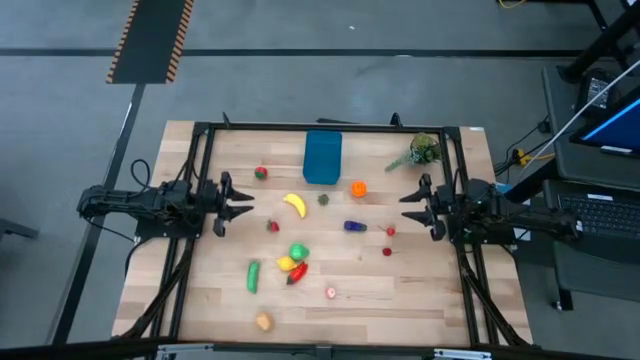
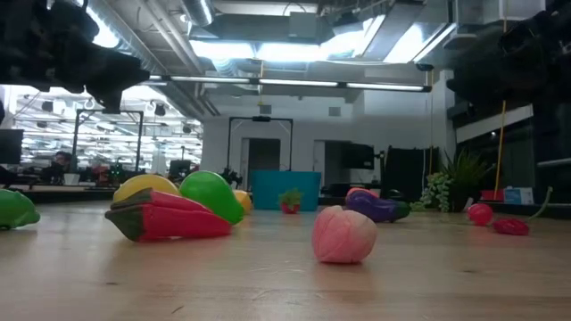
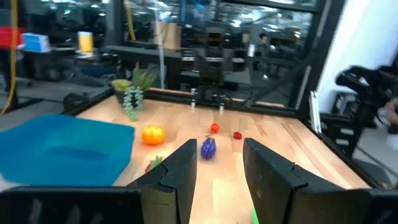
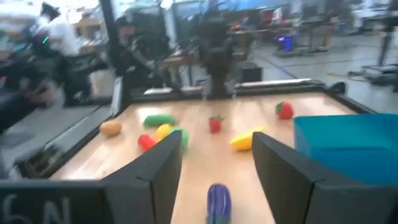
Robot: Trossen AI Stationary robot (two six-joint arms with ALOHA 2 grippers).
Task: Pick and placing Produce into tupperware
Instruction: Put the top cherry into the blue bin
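Pretty standard lab space here. Grey floor [image 1: 330, 30] all around the light wooden table [image 1: 400, 290], with a black-and-orange hazard-striped mat [image 1: 150, 40] up at 11 o'clock of the table in the top-down view. Over at 3 o'clock there's a desk with a keyboard [image 1: 600, 212] and a lit blue screen [image 1: 615, 130].

From table level the ceiling is open, with exposed beams and long bright light panels [image 2: 294, 49]. Straight back at 12 o'clock stands a dark door frame [image 2: 260, 147], and a potted plant [image 2: 464, 174] sits at 3 o'clock. Off at 9 o'clock is a row of workstations [image 2: 89, 169] under more ceiling lights.
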